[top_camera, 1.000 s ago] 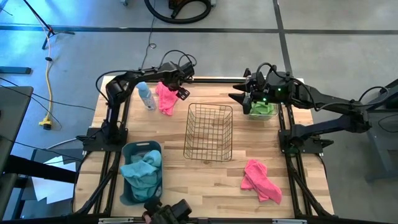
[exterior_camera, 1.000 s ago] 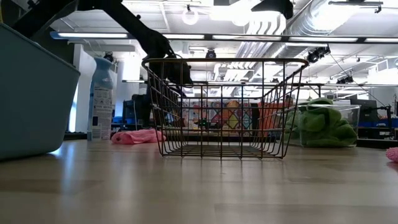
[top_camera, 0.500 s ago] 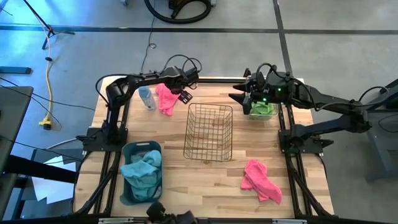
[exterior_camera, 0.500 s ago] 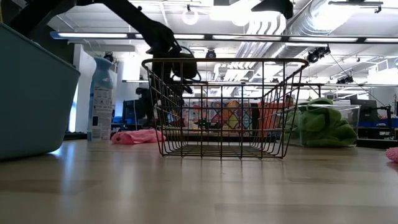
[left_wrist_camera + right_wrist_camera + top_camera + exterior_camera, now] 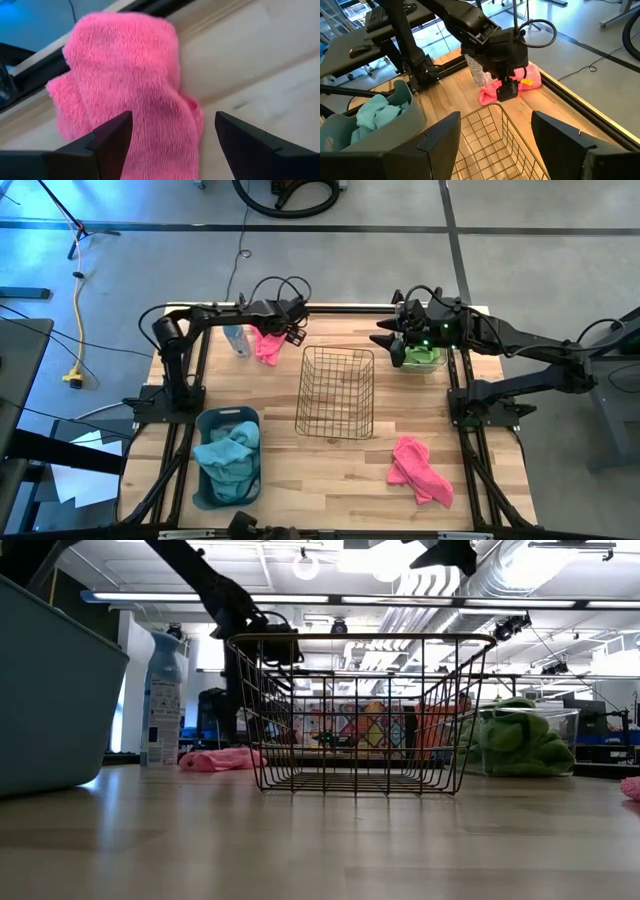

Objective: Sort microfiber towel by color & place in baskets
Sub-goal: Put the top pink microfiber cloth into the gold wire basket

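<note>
A pink towel point(image 5: 266, 346) lies flat on the table at the far left, next to a pale blue spray bottle point(image 5: 236, 338). My left gripper point(image 5: 291, 333) is open and hovers just above this towel. Its left finger is over the towel point(image 5: 145, 95) and its right finger over bare wood in the left wrist view. My right gripper point(image 5: 385, 338) is open and empty, in the air beside the clear bin point(image 5: 437, 366), which holds green towels point(image 5: 422, 354). The copper wire basket point(image 5: 336, 390) stands empty mid-table. The grey-blue tub point(image 5: 205, 475) holds teal towels. A second pink towel point(image 5: 420, 470) lies at the near right.
The spray bottle stands upright close to the left gripper's towel. Black frame rails point(image 5: 340, 308) run along the far edge. The wire basket's rim point(image 5: 495, 107) lies below and ahead of the right gripper. Bare wood point(image 5: 330, 480) shows near the front edge.
My left arm has swung and stretched out more level. Its gripper has stayed in nearly the same place, open over the pink towel. The towel has stayed where it was.
</note>
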You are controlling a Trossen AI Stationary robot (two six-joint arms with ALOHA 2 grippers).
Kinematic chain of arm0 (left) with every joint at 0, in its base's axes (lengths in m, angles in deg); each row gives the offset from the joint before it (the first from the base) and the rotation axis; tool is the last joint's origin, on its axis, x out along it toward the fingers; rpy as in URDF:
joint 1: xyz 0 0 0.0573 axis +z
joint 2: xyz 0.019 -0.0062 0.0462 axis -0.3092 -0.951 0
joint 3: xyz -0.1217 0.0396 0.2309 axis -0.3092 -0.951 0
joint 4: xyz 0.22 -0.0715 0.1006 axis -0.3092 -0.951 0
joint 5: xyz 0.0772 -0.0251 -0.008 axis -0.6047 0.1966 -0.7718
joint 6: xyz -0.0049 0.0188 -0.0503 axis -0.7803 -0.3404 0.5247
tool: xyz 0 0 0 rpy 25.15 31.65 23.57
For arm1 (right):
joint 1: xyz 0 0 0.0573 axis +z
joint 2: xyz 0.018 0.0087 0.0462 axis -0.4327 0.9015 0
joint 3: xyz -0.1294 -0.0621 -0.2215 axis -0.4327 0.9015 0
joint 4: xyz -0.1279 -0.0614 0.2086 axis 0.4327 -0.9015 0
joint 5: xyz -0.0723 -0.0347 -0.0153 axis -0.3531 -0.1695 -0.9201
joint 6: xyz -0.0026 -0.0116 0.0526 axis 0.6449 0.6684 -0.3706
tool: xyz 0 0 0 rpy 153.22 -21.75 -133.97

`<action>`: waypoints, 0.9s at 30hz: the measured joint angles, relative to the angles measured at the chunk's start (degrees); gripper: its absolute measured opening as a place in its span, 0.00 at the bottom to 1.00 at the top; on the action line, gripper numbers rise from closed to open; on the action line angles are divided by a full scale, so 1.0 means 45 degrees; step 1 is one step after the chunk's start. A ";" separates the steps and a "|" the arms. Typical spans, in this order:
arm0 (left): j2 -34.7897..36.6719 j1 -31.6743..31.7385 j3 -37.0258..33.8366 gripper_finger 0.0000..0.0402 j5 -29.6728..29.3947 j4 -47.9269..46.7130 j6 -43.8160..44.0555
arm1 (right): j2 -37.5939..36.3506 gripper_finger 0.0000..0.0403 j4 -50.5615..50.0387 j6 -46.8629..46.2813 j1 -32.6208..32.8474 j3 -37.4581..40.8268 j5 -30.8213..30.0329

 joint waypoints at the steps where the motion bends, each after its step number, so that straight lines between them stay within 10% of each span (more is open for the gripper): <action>1: -0.0008 0.0080 -0.0046 0.67 0.0074 0.0105 -0.0022 | 0.0000 0.60 0.0000 0.0022 0.0000 0.0000 -0.0013; 18: -0.1080 0.0348 -0.0226 0.65 0.0309 0.0437 0.0760 | 0.0000 0.60 0.0005 0.0212 0.0000 0.0000 -0.0046; 27: -0.0965 0.0335 -0.0229 0.07 0.0978 -0.0222 0.0399 | 0.0000 0.60 0.0005 -0.0022 0.0000 0.0000 -0.0049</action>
